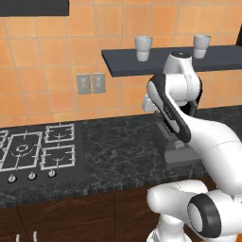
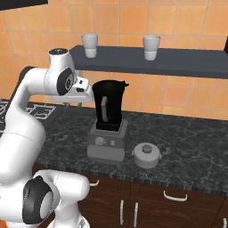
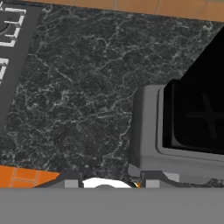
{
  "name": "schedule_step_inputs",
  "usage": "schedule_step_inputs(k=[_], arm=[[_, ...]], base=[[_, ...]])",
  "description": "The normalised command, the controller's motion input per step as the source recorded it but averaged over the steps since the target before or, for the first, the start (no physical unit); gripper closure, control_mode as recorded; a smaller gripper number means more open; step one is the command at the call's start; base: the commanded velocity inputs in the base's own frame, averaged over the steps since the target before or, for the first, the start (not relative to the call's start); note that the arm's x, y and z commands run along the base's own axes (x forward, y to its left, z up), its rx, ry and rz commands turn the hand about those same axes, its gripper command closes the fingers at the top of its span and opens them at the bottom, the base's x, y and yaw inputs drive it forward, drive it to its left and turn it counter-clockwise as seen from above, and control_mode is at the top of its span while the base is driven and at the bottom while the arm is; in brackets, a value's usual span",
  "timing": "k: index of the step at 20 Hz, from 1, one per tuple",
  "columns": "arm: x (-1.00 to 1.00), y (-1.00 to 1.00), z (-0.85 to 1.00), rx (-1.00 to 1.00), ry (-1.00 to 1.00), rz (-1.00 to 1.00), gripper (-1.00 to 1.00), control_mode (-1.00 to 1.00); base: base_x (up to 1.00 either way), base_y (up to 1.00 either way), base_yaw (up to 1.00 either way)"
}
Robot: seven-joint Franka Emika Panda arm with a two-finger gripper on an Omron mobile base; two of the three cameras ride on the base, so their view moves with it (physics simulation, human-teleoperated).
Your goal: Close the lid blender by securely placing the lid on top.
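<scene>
The blender stands on the dark counter as a tall black jar (image 2: pixel 109 107) on a boxy grey base (image 2: pixel 107 144), its top uncovered. The grey lid (image 2: pixel 147 154), with a small knob on top, rests on the counter just right of the base. My gripper (image 2: pixel 81 91) hangs left of the jar near its rim height, well away from the lid. In the hand view the gripper (image 3: pixel 111 183) is open with nothing between its fingertips (image 3: pixel 72 183); it looks down on the counter, with the jar's dark mouth (image 3: pixel 197 113) and the base (image 3: pixel 146 131) at right. My arm hides most of the blender (image 1: pixel 182 153) in the left base view.
A dark shelf (image 2: pixel 178 60) runs along the wall just above the jar and carries two white cups (image 2: pixel 90 44) (image 2: pixel 151 46). A gas hob (image 1: pixel 35 149) lies at the counter's left. Wall sockets (image 1: pixel 90 83) sit on the orange tiles.
</scene>
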Motion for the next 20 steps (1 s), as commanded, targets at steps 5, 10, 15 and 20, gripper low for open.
schedule_step_inputs(k=[5,10,15,20], arm=[[-0.14,-0.13,-0.02,0.0,0.0,-0.01,-1.0,-1.0],[-0.37,-0.49,-0.16,0.0,-0.03,-0.01,-1.0,-1.0],[-0.41,-0.69,-0.23,0.0,0.0,0.0,-1.0,-1.0],[-0.35,-0.81,-0.27,0.0,0.0,0.0,-1.0,-1.0]], base=[[0.0,0.0,0.0],[0.0,0.0,0.0],[0.0,0.0,0.0],[0.0,0.0,0.0]])
